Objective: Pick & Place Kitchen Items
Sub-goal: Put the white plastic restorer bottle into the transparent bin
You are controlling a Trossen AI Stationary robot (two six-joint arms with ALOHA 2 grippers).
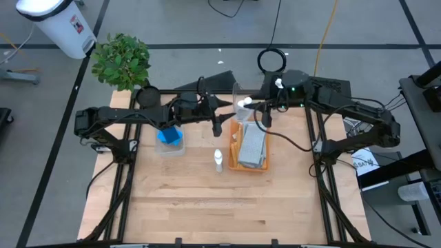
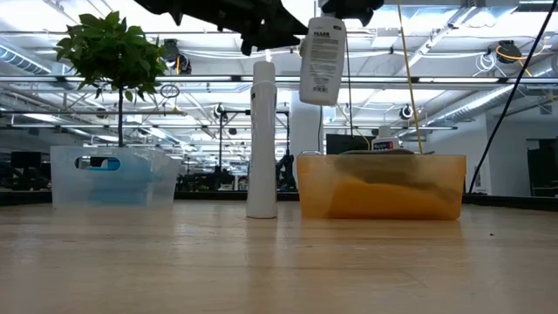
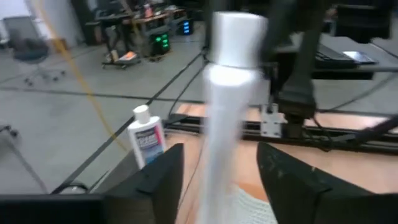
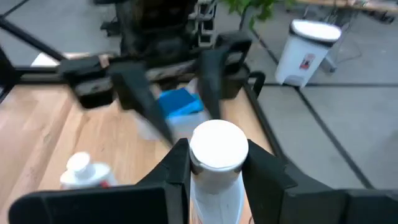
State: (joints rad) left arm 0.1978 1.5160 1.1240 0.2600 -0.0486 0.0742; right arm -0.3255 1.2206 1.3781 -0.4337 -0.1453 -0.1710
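A white bottle point(image 2: 322, 59) with a printed label hangs in the air above the far left corner of the orange tray point(image 2: 381, 187), with my right gripper point(image 4: 217, 157) shut on it. My left gripper point(image 3: 221, 163) is open; its fingers stand on either side of the same bottle point(image 3: 229, 93) with a gap on each side. A second white bottle point(image 1: 218, 160) stands upright on its base on the table, left of the tray. A third point(image 3: 146, 140) shows farther off. Blue sponges point(image 1: 169, 133) lie in a clear bin. A grey cloth point(image 1: 251, 146) lies in the tray. My right gripper pinches the bottle's upper part point(image 4: 214, 177), just under its white cap point(image 4: 217, 144), between its two fingers. The fingers come nearly level from the table's right side and lie across the bottle. It hangs almost upright, cap up, clear of table and tray.
A clear bin point(image 2: 112, 174) stands at the left, with a potted plant point(image 1: 122, 60) behind it at the far left corner. Another clear container point(image 1: 242, 95) stands behind the tray. The near half of the wooden table point(image 1: 220, 207) holds no objects.
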